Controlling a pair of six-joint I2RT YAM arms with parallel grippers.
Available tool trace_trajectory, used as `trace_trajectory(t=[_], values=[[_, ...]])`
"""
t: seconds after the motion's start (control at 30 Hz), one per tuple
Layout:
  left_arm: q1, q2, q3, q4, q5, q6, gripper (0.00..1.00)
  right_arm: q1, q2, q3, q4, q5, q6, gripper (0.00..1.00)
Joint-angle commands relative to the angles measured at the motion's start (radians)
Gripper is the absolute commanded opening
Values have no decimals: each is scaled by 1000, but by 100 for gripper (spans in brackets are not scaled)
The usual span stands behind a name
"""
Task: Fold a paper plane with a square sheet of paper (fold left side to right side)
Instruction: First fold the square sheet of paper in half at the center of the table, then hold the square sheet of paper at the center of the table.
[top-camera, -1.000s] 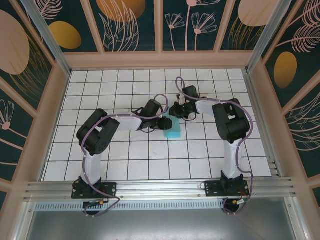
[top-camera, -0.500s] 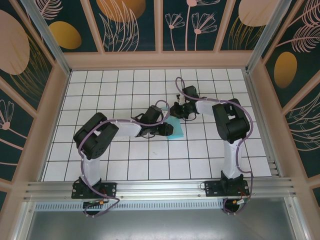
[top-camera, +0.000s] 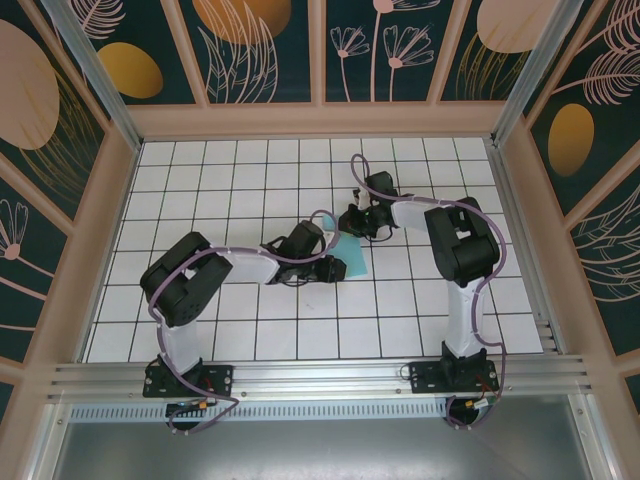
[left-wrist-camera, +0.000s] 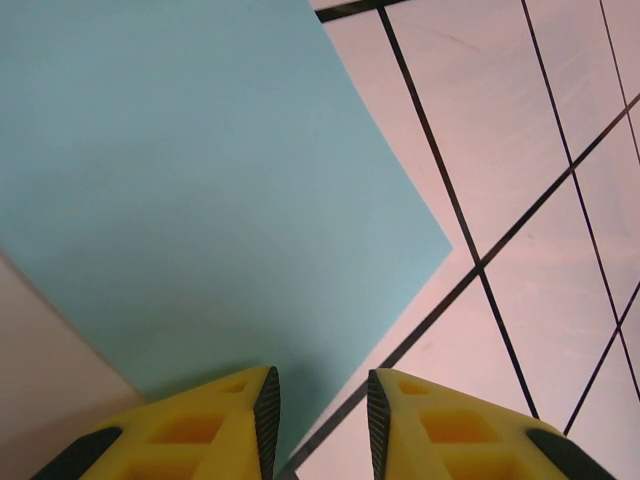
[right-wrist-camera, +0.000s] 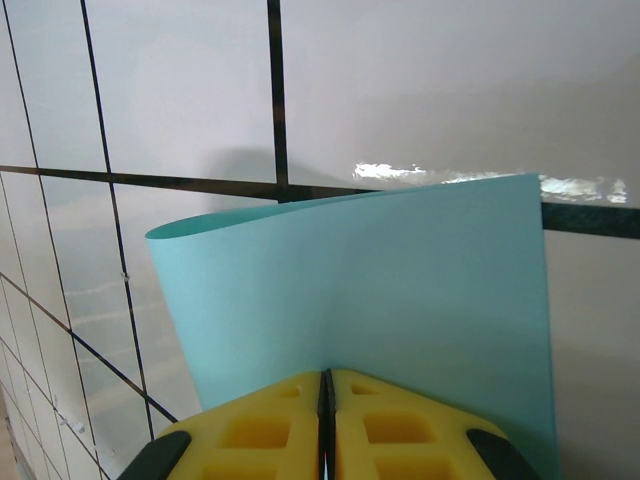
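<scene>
Where the right gripper meets the square sheet of paper, its jaws are pressed together on top of the sheet, inside its edges, holding it down. The turquoise paper rises ahead of the tips and curls over toward their left. The left gripper stands slightly spread, with a narrow gap between its jaws. The sheet lies ahead and to the left of its tips, one edge running down toward that gap; contact there cannot be confirmed. The white gridded table lies beneath, and the sheet sits between both grippers.
</scene>
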Motion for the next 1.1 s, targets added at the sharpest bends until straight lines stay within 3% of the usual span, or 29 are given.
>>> trace_trajectory(t=[0.0, 0.23, 0.43, 0.83, 1.07], values=[[-43, 2, -60, -123, 77, -40, 32, 5, 50, -28, -71, 95, 1, 12], [-33, -100, -31, -159, 74, -25, 36, 9, 46, -30, -71, 88, -5, 13], [65, -191, 23, -141, 131, -53, 38, 13, 39, -37, -61, 80, 3, 13], [101, 67, 214, -129, 159, -22, 37, 17, 37, -34, -55, 68, 4, 13], [101, 143, 232, -130, 151, -28, 36, 16, 18, -20, -44, 55, 3, 15]])
